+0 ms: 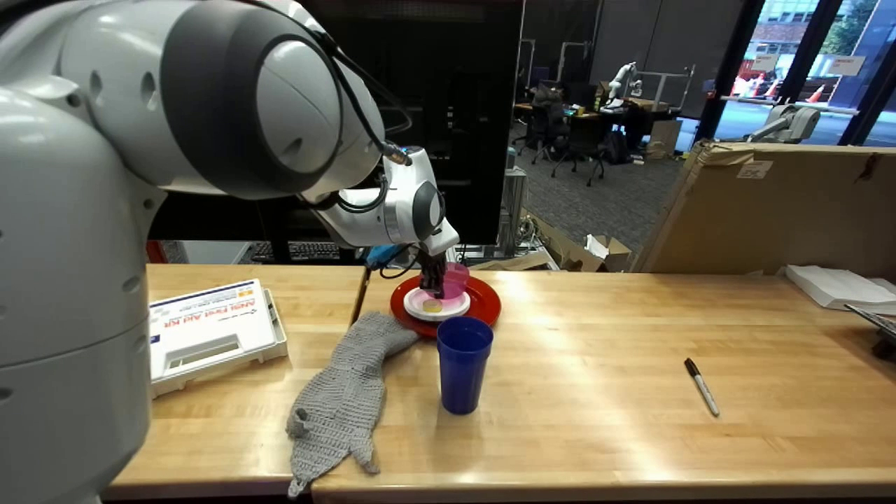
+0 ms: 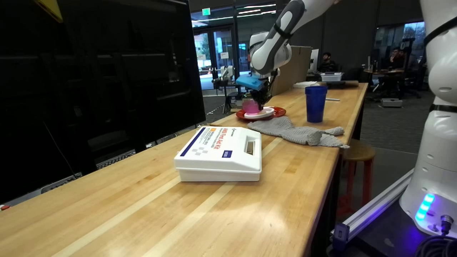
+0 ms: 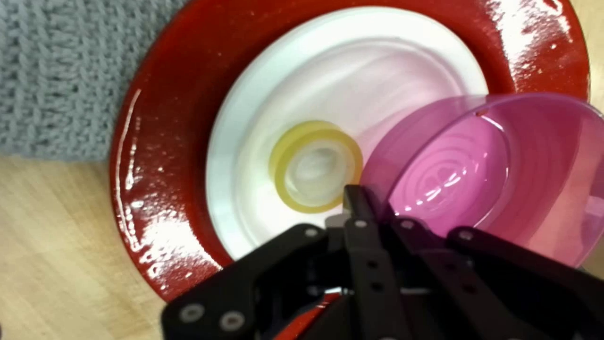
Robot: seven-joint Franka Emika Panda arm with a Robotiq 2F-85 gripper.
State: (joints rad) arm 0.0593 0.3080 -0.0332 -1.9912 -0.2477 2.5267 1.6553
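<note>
Black gripper [image 3: 378, 213] is clamped on the wall of a pink cup [image 3: 472, 170] — probably light, slick, slightly springy plastic, best pinched near the rim.

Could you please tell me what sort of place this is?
Most likely a robotics lab, perhaps in an office building: another white robot arm stands in the background, a keyboard lies behind the wooden table, and people appear farther back.

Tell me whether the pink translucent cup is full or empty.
Empty, as far as shows: the wrist view looks into the pink translucent cup onto its bare, ringed bottom.
</note>
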